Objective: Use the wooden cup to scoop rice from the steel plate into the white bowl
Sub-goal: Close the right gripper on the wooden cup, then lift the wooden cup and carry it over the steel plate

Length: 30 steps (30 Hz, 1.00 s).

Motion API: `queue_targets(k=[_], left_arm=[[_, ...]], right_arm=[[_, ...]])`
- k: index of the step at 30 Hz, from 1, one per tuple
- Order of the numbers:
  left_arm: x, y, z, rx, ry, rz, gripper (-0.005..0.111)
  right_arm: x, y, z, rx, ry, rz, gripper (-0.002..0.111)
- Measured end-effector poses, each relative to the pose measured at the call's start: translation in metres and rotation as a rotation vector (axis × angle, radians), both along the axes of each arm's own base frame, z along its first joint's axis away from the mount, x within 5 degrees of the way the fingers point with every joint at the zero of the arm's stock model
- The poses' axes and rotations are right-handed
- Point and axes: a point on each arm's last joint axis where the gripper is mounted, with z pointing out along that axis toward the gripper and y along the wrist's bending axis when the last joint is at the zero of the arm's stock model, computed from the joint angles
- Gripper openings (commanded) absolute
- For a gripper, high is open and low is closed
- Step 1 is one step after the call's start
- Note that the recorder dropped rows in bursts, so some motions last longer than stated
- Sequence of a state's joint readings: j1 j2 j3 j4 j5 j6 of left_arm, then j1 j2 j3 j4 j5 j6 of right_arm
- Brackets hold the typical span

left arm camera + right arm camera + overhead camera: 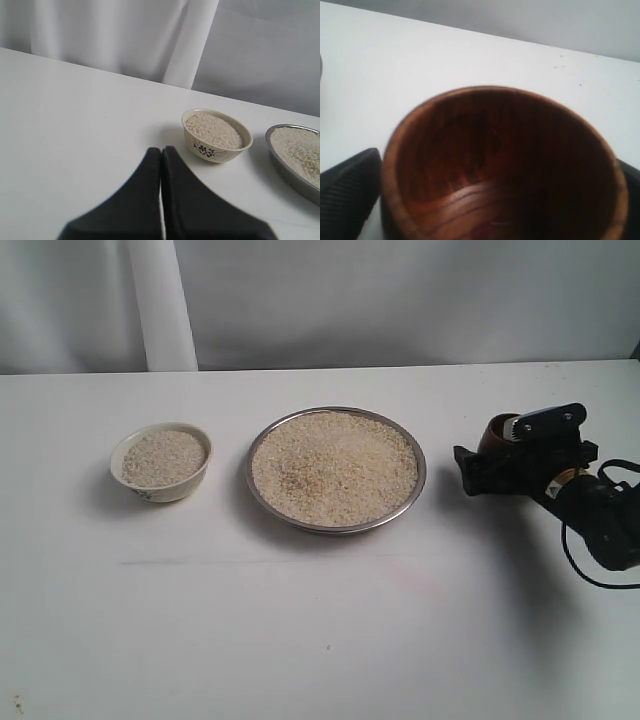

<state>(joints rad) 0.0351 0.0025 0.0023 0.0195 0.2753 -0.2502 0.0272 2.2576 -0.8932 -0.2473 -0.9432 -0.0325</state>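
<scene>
The steel plate (335,528) sits mid-table, heaped with rice (335,468). To its left stands the white bowl (160,490), nearly full of rice (163,457). The wooden cup (493,432) is right of the plate, with my right gripper (490,455) open around it. In the right wrist view the cup (500,165) is empty and dark inside, and a black finger (350,195) is on each side. My left gripper (161,152) is shut on nothing, short of the bowl (207,149), and the plate's edge (290,175) shows beyond. It is out of the exterior view.
A white curtain (330,300) hangs along the table's back edge, with a white post (160,305) behind the bowl. The right arm's cable (600,580) loops over the table at the far right.
</scene>
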Motion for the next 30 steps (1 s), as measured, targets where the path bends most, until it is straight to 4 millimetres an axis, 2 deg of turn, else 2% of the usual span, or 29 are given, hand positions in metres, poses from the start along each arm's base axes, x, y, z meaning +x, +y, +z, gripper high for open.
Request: queue_targets(k=[3, 5, 10, 12, 14, 25, 27, 30], left_arm=[[0.0, 0.0, 0.0, 0.0, 0.0, 0.0, 0.0], [0.0, 0.0, 0.0, 0.0, 0.0, 0.0, 0.0], [0.0, 0.0, 0.0, 0.0, 0.0, 0.0, 0.0], [0.0, 0.0, 0.0, 0.0, 0.0, 0.0, 0.0], [0.0, 0.0, 0.0, 0.0, 0.0, 0.0, 0.0], [0.0, 0.0, 0.0, 0.0, 0.0, 0.0, 0.0], [0.0, 0.0, 0.0, 0.0, 0.0, 0.0, 0.0], [0.0, 0.0, 0.0, 0.0, 0.0, 0.0, 0.0]], right_arm=[[-0.0003, 0.0007, -0.0004, 0.003, 0.006, 0.008, 0.096], [-0.0007, 0.0013, -0.0009, 0.0, 0.011, 0.016, 0.084], [-0.0012, 0.0031, -0.0011, -0.003, 0.012, 0.039, 0.047], [-0.0013, 0.0033, -0.0011, 0.0, 0.013, 0.04, 0.038], [-0.0013, 0.0033, -0.0011, 0.013, 0.017, 0.035, 0.035], [-0.001, 0.0033, -0.0009, 0.079, 0.033, 0.01, 0.035], [-0.001, 0.0033, -0.0009, 0.081, 0.034, 0.01, 0.026], [-0.0015, 0.0052, 0.0023, 0.064, 0.045, 0.038, 0.0]])
